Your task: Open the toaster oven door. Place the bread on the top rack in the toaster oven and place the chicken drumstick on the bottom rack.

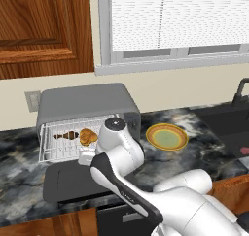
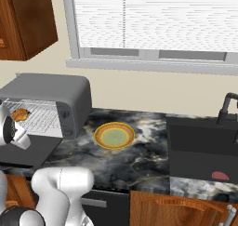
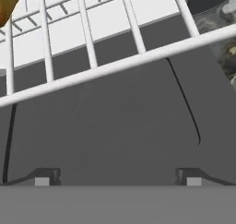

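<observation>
The oven door (image 1: 73, 181) lies folded down flat on the table (image 1: 204, 147), right under the hand (image 3: 118, 177), so the opening step looks done. The hand hangs just in front of the toaster oven (image 1: 87, 104) with its two fingertips (image 3: 44, 177) spread wide and nothing between them.

Beyond the hand, inside the oven, the bread (image 1: 87, 136) and the chicken drumstick (image 1: 68, 135) sit side by side, the bread nearer the hand and the drumstick farther in. From these angles I cannot tell whether they rest on the top rack (image 1: 56, 130), the bottom rack (image 1: 61, 155), or one on each. In the hand view a white rack (image 3: 115, 64) edge crosses just ahead of the fingers, with an orange bit of bread at the far upper corner.

Both foods being inside, the task looks close to finished, pending which rack each is on. An empty yellow plate (image 1: 167, 137) lies off to the hand's side.
</observation>
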Motion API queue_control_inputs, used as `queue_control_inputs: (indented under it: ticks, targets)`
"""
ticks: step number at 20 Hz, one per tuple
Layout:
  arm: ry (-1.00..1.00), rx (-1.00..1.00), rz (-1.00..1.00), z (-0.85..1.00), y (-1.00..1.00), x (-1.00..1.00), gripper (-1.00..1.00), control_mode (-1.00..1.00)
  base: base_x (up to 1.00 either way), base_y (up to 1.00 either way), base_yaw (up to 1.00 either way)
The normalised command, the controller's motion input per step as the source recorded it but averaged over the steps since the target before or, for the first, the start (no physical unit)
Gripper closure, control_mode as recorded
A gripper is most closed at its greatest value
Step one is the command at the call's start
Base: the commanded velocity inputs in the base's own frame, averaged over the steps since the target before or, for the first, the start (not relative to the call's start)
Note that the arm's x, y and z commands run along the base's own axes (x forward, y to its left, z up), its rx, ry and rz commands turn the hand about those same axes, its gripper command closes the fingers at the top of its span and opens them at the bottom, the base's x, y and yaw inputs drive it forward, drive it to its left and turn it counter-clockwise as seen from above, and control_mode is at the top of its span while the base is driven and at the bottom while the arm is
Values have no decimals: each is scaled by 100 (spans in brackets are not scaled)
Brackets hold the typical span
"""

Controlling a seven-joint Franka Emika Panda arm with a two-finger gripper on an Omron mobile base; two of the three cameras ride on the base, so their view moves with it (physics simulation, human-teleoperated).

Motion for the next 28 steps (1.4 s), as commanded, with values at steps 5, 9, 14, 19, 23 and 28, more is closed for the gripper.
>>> queue_control_inputs:
  ticks: [5, 9, 14, 19, 23, 28]
  targets:
    - [1, -1, -1, 0, 5, 25, -100, -100, 0, 0, 0]
    - [4, 0, -5, -1, 6, 28, -100, -100, 0, 0, 0]
    - [1, 0, -8, 0, 6, 28, -100, -100, 0, 0, 0]
    - [0, 0, -10, 0, 9, 26, -100, -100, 0, 0, 0]
    - [3, -1, -13, 0, 1, 34, -100, -100, 0, 0, 0]
    - [8, 0, -9, 0, 0, 39, -100, -100, 0, 0, 0]
